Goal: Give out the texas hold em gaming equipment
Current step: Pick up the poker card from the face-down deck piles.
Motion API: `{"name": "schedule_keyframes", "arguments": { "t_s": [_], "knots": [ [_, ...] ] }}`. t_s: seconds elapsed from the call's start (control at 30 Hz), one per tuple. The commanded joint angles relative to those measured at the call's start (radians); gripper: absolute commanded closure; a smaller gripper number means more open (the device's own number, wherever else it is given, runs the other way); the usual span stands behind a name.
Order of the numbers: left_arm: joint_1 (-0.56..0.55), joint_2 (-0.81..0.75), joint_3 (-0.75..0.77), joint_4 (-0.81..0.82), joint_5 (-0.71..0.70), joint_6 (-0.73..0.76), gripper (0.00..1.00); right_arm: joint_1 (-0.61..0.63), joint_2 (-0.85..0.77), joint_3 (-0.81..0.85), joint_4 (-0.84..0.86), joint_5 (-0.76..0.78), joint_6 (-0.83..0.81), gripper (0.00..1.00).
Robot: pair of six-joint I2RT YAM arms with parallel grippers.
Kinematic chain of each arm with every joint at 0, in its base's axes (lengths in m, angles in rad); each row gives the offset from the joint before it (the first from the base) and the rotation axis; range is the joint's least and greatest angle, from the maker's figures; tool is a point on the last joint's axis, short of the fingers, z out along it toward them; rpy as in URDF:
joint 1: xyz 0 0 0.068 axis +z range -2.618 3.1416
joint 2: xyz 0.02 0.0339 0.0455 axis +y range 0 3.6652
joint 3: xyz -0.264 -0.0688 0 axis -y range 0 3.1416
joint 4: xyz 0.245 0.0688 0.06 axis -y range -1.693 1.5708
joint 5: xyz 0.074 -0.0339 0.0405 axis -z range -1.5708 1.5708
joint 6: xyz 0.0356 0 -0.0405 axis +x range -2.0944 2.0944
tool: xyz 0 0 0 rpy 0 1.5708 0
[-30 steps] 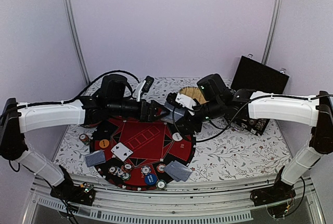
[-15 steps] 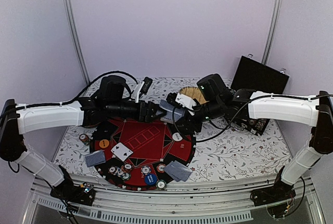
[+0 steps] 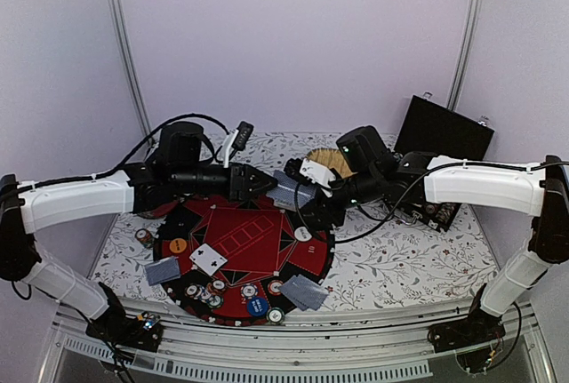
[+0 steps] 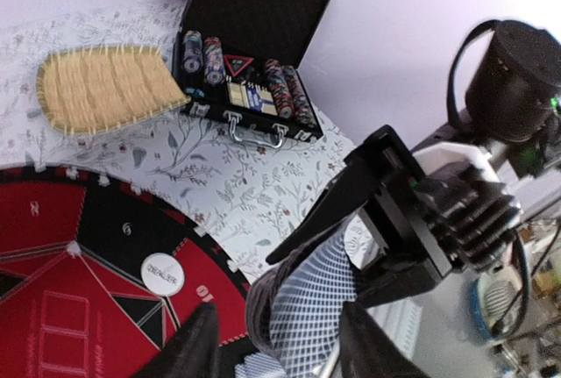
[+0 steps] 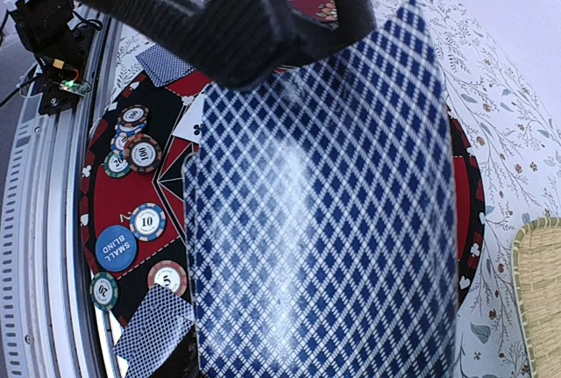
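Note:
A bent deck of playing cards [image 3: 292, 190] with blue diamond backs hangs above the far rim of the round red and black poker mat [image 3: 249, 241], with my right gripper [image 3: 313, 203] shut on it. The deck [image 5: 324, 220] fills the right wrist view. My left gripper [image 3: 263, 184] faces the deck's free end [image 4: 311, 295]. Its jaws straddle that end, partly narrowed; one finger [image 4: 368, 343] is at the edge and the other stands apart. On the mat lie two face-down card piles [image 3: 163, 270] [image 3: 304, 292], a face-up card [image 3: 208, 259], a dealer button [image 4: 162, 274] and several chips [image 3: 209, 294].
An oval woven straw tray [image 3: 324, 163] lies on the floral cloth behind the grippers. An open black chip case [image 3: 440, 161] with stacked chips stands at the back right. Metal posts rise at both back corners, and cables run from each wrist.
My left arm has barely moved and its jaws have narrowed round the deck's end. The right gripper has kept its hold on the deck in place.

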Motion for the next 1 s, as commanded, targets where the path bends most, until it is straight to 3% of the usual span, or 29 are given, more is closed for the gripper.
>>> {"name": "schedule_keyframes", "arguments": {
  "t_s": [0.0, 0.13, 0.67, 0.83, 0.97],
  "knots": [
    [0.007, 0.023, 0.003, 0.029, 0.061, 0.009, 0.65, 0.006, 0.011, 0.039, 0.002, 0.006, -0.008, 0.56],
    [0.01, 0.039, 0.034, -0.022, 0.074, 0.032, 0.99, 0.005, 0.012, 0.046, -0.001, 0.012, -0.009, 0.56],
    [0.013, -0.157, 0.01, -0.094, 0.037, 0.078, 1.0, -0.065, -0.004, -0.042, 0.036, 0.047, 0.018, 0.57],
    [0.045, -0.242, 0.106, -0.401, -0.228, 0.154, 1.0, -0.094, -0.003, -0.055, 0.03, 0.072, 0.029, 0.57],
    [0.046, -0.229, 0.162, -0.632, -0.634, 0.191, 1.0, -0.099, -0.013, -0.059, 0.029, 0.076, 0.022, 0.57]
  ]
}}
